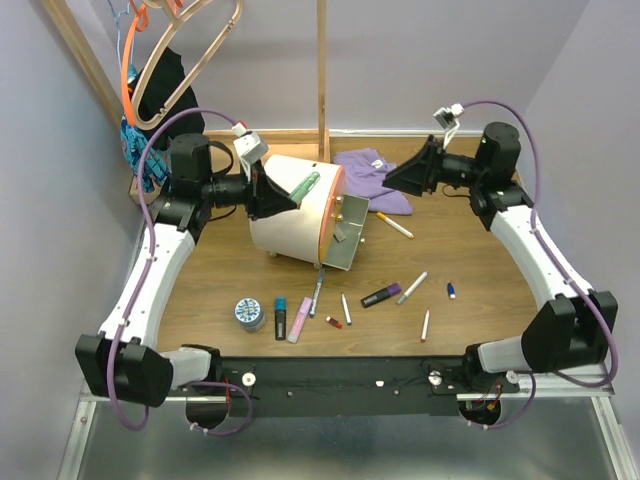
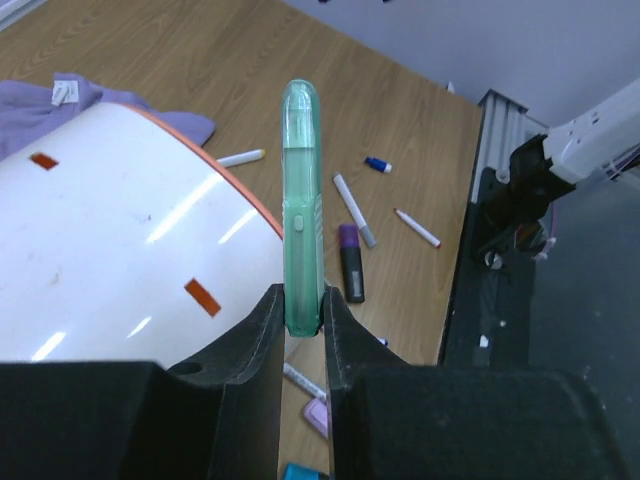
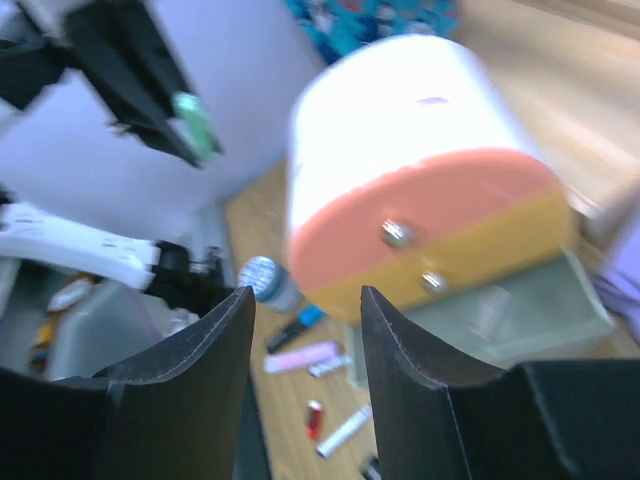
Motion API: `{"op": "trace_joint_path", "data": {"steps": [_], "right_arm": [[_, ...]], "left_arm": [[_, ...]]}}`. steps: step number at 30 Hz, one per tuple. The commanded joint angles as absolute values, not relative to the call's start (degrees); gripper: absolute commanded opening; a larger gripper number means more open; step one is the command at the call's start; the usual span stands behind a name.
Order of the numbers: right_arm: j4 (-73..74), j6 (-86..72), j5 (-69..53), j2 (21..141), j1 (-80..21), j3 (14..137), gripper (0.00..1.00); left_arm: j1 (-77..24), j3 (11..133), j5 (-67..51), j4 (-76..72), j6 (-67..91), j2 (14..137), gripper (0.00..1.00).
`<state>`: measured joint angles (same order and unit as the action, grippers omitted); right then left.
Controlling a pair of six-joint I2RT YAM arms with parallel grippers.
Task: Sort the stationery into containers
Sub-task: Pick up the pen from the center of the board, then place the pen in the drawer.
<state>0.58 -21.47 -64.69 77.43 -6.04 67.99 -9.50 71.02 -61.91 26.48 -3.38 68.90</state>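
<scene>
Here, a wood-grain bench [image 1: 480, 290] sits between pale lavender walls [image 1: 420, 60]. Wooden clothes hangers [image 1: 185, 50] hang over its far-left corner, and a crumpled purple cloth [image 1: 372, 170] lies by the far edge. The cream-white drum container [image 1: 290, 215] stands mid-bench toward the far edge with its orange face toward the right edge and its drawer [image 1: 345, 240] pulled out. The left gripper [image 2: 303, 310] is clamped on a translucent green marker [image 2: 302, 200], above the drum's curved top. The right gripper [image 3: 305, 310], jaws apart and empty, faces the drum from the far-right corner. A round blue-grey tin [image 1: 249, 313], a pink marker [image 1: 300, 320] and thin white pens [image 1: 411, 288] lie nearer the near edge.
</scene>
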Motion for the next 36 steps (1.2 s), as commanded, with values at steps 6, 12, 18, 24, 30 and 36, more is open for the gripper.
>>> {"op": "trace_joint_path", "data": {"steps": [6,12,18,24,30,36], "right_arm": [[-17.58,-37.62,-71.10,85.60,-17.22,76.81,0.58],[-18.90,-36.56,-69.52,87.89,-20.56,78.13,0.59],[-19.86,-35.77,-66.80,90.44,-23.02,80.33,0.59],[-23.03,-37.35,-67.24,91.67,-24.70,81.83,0.59],[-23.55,-37.09,-67.06,90.71,-26.10,81.56,0.58],[-21.45,-35.33,-67.41,89.65,-26.37,82.18,0.58]], "left_arm": [[-13.53,76.81,-64.86,6.42,17.05,75.23,0.00],[-15.47,76.91,-64.60,4.92,18.10,75.15,0.00],[-18.19,75.33,-63.90,4.57,18.02,74.36,0.00],[-19.60,73.65,-63.46,3.96,18.02,74.00,0.00],[-19.51,72.77,-63.02,3.08,18.46,73.92,0.00],[-19.16,72.25,-61.79,1.76,20.21,74.44,0.00]]}}
